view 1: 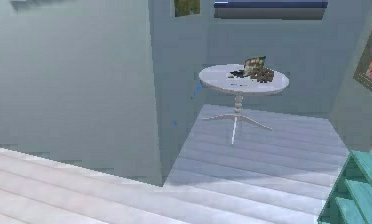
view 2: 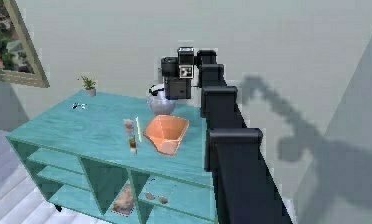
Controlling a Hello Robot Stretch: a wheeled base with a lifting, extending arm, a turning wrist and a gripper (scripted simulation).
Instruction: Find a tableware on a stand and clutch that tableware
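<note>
Clear bowl [view 2: 157,103] nr gripper [view 2: 165,91], on stand [view 2: 54,125]

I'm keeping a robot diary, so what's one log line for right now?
gripper: near glassy bowl | holding: cannot tell | teal stand: orange bowl, plant

The arm [view 2: 232,135] is a black square-section bar of stepped telescoping segments, narrowing toward its far end. Two small white squares [view 2: 184,53] with black marks sit there. The gripper [view 2: 170,84] has a dark boxy body; its fingers appear thin, poorly resolved.
</note>
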